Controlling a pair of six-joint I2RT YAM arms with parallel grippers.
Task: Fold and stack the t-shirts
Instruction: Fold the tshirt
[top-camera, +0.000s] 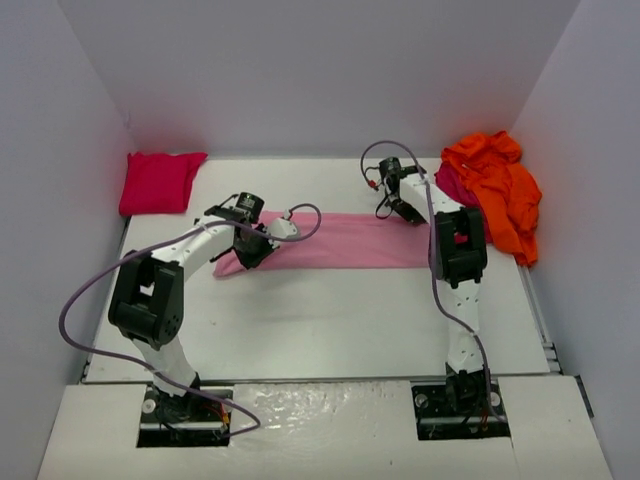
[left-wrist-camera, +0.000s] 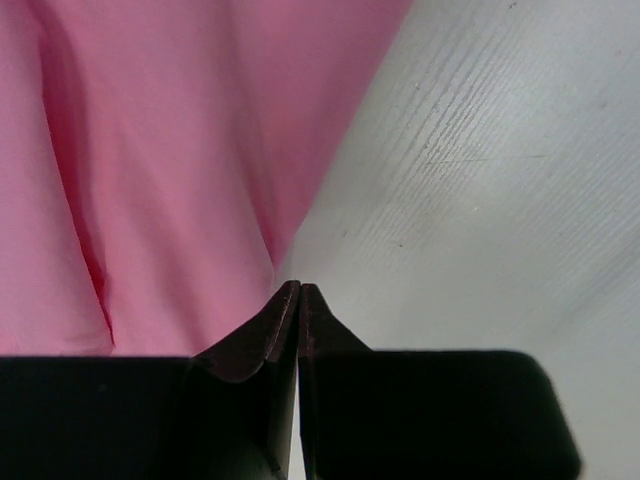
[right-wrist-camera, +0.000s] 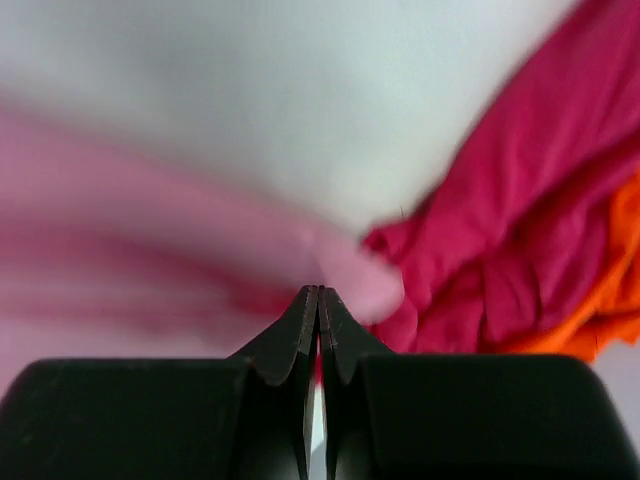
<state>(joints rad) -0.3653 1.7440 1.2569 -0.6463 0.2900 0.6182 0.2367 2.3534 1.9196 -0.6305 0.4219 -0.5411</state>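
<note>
The light pink t-shirt (top-camera: 345, 240) lies as a long folded strip across the middle of the table. My left gripper (top-camera: 256, 246) sits low at its left end. In the left wrist view the jaws are shut, and the pink cloth (left-wrist-camera: 170, 170) runs with its edge right into my gripper (left-wrist-camera: 300, 286). My right gripper (top-camera: 400, 207) is at the strip's far right corner. It is shut too (right-wrist-camera: 318, 290), with the blurred pink corner (right-wrist-camera: 355, 280) at its tips. The crimson t-shirt (right-wrist-camera: 520, 210) and the orange t-shirt (top-camera: 497, 190) lie heaped just to the right. A folded red t-shirt (top-camera: 160, 182) rests at the back left.
White walls enclose the table on the left, back and right. The heap of orange and crimson cloth (top-camera: 455, 185) almost touches the right arm. A purple cable (top-camera: 300, 225) loops over the pink strip beside the left wrist.
</note>
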